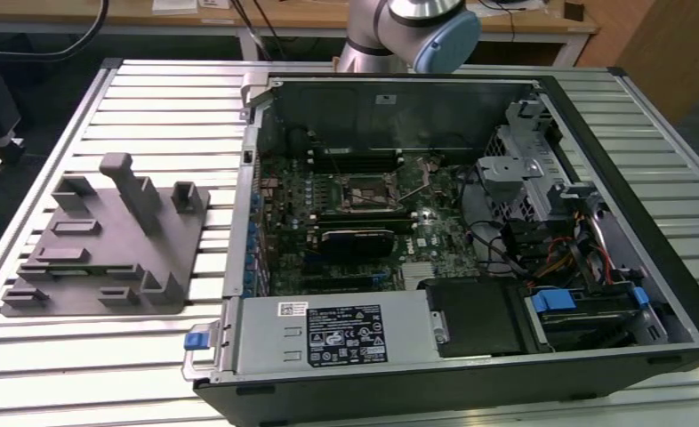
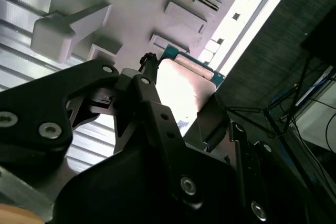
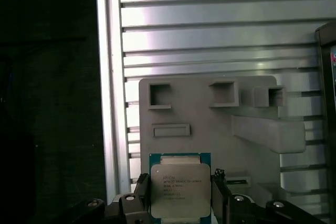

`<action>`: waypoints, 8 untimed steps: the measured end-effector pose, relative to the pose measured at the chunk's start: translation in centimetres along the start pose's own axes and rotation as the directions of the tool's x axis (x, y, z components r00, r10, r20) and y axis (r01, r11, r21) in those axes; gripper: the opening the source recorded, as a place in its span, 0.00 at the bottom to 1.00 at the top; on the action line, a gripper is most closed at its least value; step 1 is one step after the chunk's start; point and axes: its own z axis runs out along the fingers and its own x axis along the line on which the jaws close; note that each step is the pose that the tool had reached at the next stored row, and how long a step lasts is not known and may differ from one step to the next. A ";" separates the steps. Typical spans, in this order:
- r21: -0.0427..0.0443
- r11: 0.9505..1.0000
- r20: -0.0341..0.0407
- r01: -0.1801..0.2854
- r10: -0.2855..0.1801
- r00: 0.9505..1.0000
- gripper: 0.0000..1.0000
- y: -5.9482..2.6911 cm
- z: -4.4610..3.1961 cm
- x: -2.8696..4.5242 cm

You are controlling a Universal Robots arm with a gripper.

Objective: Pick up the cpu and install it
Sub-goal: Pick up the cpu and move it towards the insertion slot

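Note:
The cpu (image 3: 180,190), a square chip with a silvery top plate and a green rim, sits between my gripper's (image 3: 180,199) two black fingers (image 3: 140,191), which press on its opposite edges. It hangs well above the grey holder block (image 3: 210,124). In the second wrist view the cpu (image 2: 181,90) shines bright between the fingers (image 2: 149,103), with the holder block (image 2: 131,3) far behind it. In the exterior view the holder block (image 1: 100,240) lies on the slatted table at the exterior view's left, and the black-framed socket (image 1: 367,194) sits in the motherboard inside the open computer case (image 1: 634,213).
The arm's base (image 1: 403,31) stands behind the case. Upright posts (image 1: 130,191) rise from the holder block. The case holds a power supply (image 1: 332,334), drive cages (image 1: 527,178) and cables. The slatted table's edge (image 3: 107,87) borders dark floor beside the holder block.

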 end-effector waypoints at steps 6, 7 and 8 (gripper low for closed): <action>0.000 1.000 0.000 0.000 0.000 1.000 0.55 0.06 -1.37 -0.05; 0.000 1.000 0.000 0.000 0.000 1.000 0.55 0.06 -1.59 -0.05; 0.000 1.000 0.000 0.000 0.000 1.000 0.55 0.07 -1.80 -0.06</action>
